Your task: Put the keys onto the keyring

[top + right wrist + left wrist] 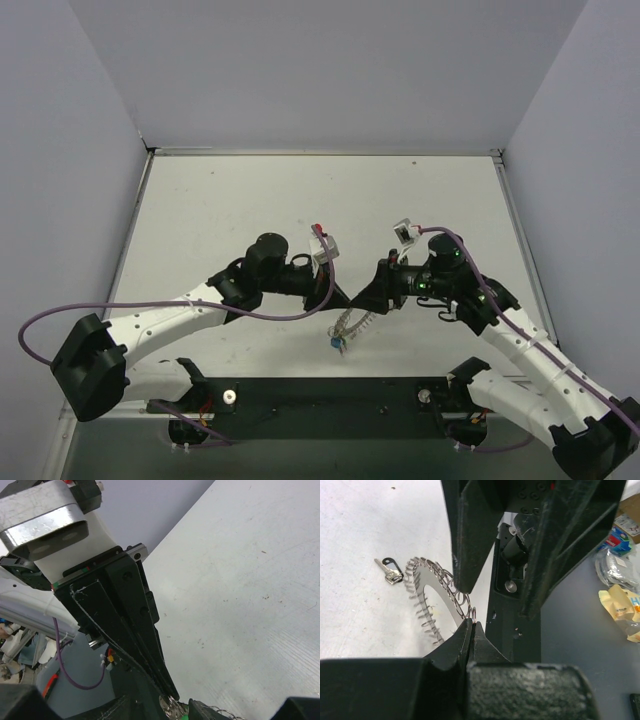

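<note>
L end effector (pixel 472 624) pinched shut on keyring (pixel 457 597) at frame centre, dark-headed key (pixel 390 571) just beside ring's left end on surface (pixel 360 520); R end effector (pixel 497 599) part-open, one finger touching ring's top.

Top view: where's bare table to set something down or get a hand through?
Free: far half of the table, from the back wall down to the left arm and right arm. Crowded: near centre, where left tool and right tool meet at the keyring and keys.
</note>
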Available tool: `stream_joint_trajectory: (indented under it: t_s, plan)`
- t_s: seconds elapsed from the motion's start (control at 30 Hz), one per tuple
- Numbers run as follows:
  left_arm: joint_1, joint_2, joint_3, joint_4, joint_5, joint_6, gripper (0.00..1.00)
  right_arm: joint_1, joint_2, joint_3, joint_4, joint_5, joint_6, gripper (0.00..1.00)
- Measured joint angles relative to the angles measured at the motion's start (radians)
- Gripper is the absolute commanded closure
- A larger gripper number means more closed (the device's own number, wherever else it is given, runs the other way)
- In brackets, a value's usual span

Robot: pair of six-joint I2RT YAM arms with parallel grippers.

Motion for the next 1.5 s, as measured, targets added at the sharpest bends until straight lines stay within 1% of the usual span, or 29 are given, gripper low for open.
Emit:
stream_joint_trajectory:
  t_s: [0.27, 0.33, 0.37, 0.47, 0.5, 0.53, 0.57, 0.77, 0.8, 0.83, 0.87, 0.93, 0.97, 1.0, 1.07, 1.23, 1.37, 1.5]
  plan:
    - [0.016, -0.011, -0.001, 0.042, 0.076, -0.051, 1.0, 0.018, 0.024, 0.0, 0.004, -0.008, -0.004, 0.57]
    - [0.026, -0.014, -0.005, 0.067, 0.097, -0.074, 1.0, 0.023, 0.024, 0.0, 0.012, -0.01, -0.006, 0.61]
    - [0.034, -0.014, -0.011, 0.087, 0.11, -0.091, 1.0, 0.026, 0.024, 0.0, 0.018, -0.01, -0.007, 0.63]
    - [0.05, -0.016, -0.034, 0.148, 0.146, -0.14, 1.0, 0.035, 0.027, 0.0, 0.024, -0.012, -0.011, 0.77]
    - [0.055, -0.016, -0.04, 0.165, 0.158, -0.156, 1.0, 0.037, 0.028, 0.0, 0.023, -0.011, -0.014, 0.89]
    - [0.058, -0.016, -0.045, 0.179, 0.166, -0.167, 1.0, 0.039, 0.03, 0.0, 0.024, -0.013, -0.014, 0.97]
    - [0.061, -0.016, -0.05, 0.191, 0.169, -0.176, 1.0, 0.041, 0.031, 0.0, 0.027, -0.02, -0.017, 1.0]
    - [0.074, -0.016, -0.055, 0.206, 0.176, -0.205, 1.0, 0.051, 0.037, 0.01, 0.037, -0.037, -0.022, 1.0]
    - [0.076, -0.016, -0.055, 0.206, 0.177, -0.207, 0.95, 0.051, 0.038, 0.011, 0.038, -0.036, -0.026, 1.0]
    - [0.079, -0.016, -0.055, 0.206, 0.176, -0.209, 0.87, 0.051, 0.039, 0.012, 0.038, -0.034, -0.029, 1.0]
    - [0.081, -0.018, -0.055, 0.206, 0.176, -0.209, 0.71, 0.052, 0.039, 0.013, 0.039, -0.032, -0.032, 1.0]
    - [0.084, -0.024, -0.055, 0.207, 0.171, -0.211, 0.57, 0.052, 0.04, 0.015, 0.044, -0.027, -0.041, 1.0]
    - [0.087, -0.03, -0.055, 0.214, 0.168, -0.213, 0.46, 0.053, 0.039, 0.015, 0.039, -0.021, -0.049, 1.0]
    - [0.092, -0.04, -0.055, 0.22, 0.164, -0.214, 0.43, 0.053, 0.039, 0.015, 0.03, -0.015, -0.057, 1.0]
    - [0.109, -0.065, -0.054, 0.237, 0.16, -0.219, 0.41, 0.053, 0.039, 0.015, 0.02, -0.005, -0.072, 1.0]
    - [0.151, -0.093, -0.053, 0.285, 0.174, -0.229, 0.41, 0.053, 0.017, 0.013, 0.022, 0.002, -0.106, 1.0]
    - [0.162, -0.076, -0.042, 0.289, 0.216, -0.237, 0.42, 0.053, -0.006, 0.003, 0.032, 0.001, -0.132, 1.0]
    - [0.161, -0.045, -0.021, 0.282, 0.27, -0.233, 0.42, 0.053, -0.044, -0.033, 0.086, -0.006, -0.149, 1.0]
